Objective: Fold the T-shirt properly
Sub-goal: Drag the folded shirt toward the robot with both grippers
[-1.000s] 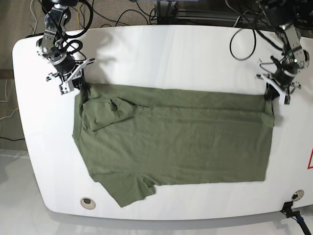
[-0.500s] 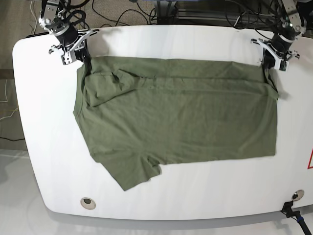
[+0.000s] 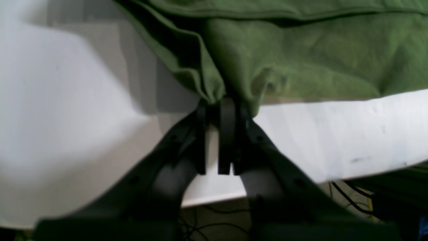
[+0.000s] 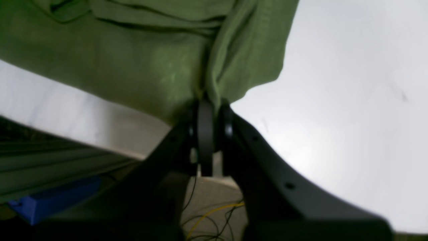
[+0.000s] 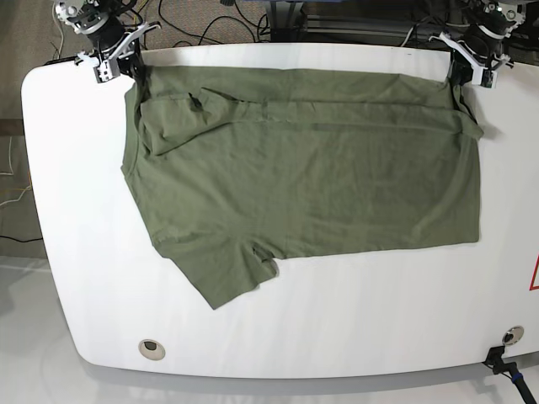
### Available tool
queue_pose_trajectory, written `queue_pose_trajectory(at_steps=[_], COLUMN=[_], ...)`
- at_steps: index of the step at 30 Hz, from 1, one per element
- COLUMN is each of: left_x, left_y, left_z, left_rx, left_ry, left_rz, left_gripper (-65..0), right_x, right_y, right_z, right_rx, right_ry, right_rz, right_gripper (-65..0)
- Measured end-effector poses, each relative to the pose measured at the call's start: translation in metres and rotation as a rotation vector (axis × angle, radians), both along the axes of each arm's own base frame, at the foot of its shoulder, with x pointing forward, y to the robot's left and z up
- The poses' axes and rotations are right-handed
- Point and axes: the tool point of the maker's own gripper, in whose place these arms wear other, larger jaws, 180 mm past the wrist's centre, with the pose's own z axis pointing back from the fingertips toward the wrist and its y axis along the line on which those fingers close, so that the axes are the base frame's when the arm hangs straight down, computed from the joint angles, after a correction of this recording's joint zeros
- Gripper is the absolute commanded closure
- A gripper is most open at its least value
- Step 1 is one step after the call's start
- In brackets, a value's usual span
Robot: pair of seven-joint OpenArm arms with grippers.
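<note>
The olive-green T-shirt [image 5: 303,177] lies spread across the white table [image 5: 84,252], its top edge stretched along the table's far edge. My left gripper [image 5: 461,74] is shut on the shirt's far right corner; the left wrist view shows the cloth [image 3: 267,60] bunched between its black fingers [image 3: 227,134]. My right gripper [image 5: 135,67] is shut on the far left corner; the right wrist view shows cloth [image 4: 150,60] pinched between its fingers [image 4: 205,134]. A sleeve [image 5: 223,282] sticks out at the front left. Another part [image 5: 181,118] lies folded near the left corner.
Cables [image 5: 210,21] and dark equipment lie behind the table's far edge. A round hole [image 5: 151,347] sits in the table near the front left. A black clamp [image 5: 505,362] is at the front right corner.
Both grippers have moved toward the table's far edge, dragging the shirt's top edge with them. The shirt now lies further back and more stretched out.
</note>
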Motion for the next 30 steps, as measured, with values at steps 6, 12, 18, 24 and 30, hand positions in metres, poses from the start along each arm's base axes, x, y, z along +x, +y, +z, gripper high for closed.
queue_pose_trajectory(at_steps=[6,12,18,24,30], left_x=[-0.001,-0.003,-0.014,-0.013,-0.012], left_y=[0.002,0.013,0.043,0.043,0.043], left_z=[0.001,0.004,0.009,0.009,0.010], left_rx=[0.003,0.055,0.151,0.151,0.151], left_ry=[0.003,0.039,0.090,0.089,0.087], left_rz=[-0.008,-0.047,-0.012,-0.012,-0.012], left_gripper=[0.0,0.0,0.0,0.0,0.0], right_x=[-0.007,-0.006,-0.006,-0.006,-0.006], right_y=[-0.008,-0.013,-0.014,-0.014,-0.014], right_z=[0.001,0.002,0.002,0.001,0.001], right_rx=[-0.023,-0.036,-0.040,-0.038,-0.037], right_ry=[0.022,0.026,0.027,0.027,0.026], right_rz=[0.031,0.042,0.045,0.042,0.042], right_gripper=[0.0,0.0,0.0,0.0,0.0])
